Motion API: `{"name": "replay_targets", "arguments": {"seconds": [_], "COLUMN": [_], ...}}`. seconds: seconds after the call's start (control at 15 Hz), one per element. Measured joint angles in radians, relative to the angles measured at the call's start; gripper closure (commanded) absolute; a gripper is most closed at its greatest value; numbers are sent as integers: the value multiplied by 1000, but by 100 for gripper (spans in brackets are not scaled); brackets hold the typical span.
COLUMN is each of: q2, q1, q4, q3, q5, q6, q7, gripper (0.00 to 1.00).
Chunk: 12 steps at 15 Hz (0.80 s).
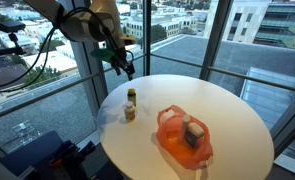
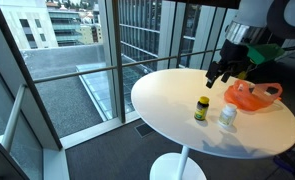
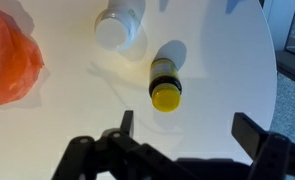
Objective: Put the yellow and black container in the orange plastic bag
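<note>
Wrist view shows the pincer spread wide and empty above the small black container with a yellow cap. The container stands upright on the round white table, just beside a white-lidded jar and apart from the crumpled orange plastic bag. A clean pick, I judge, means descending straight with the cap centred between the fingers, clearing the white jar, and closing low on the black body.
</note>
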Motion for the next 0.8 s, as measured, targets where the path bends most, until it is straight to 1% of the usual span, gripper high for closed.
{"name": "replay_targets", "arguments": {"seconds": [0.53,0.6,0.67,0.73,0.8], "q2": [192,210,226,240,253], "q1": [20,23,26,28,31], "q4": [89,97,104,110,116], "q3": [-30,-34,-37,-40,-44], "q5": [0,0,0,0,0], "q6": [59,68,77,83,87], "q7": [0,0,0,0,0], "gripper": [0,3,20,28,33]}}
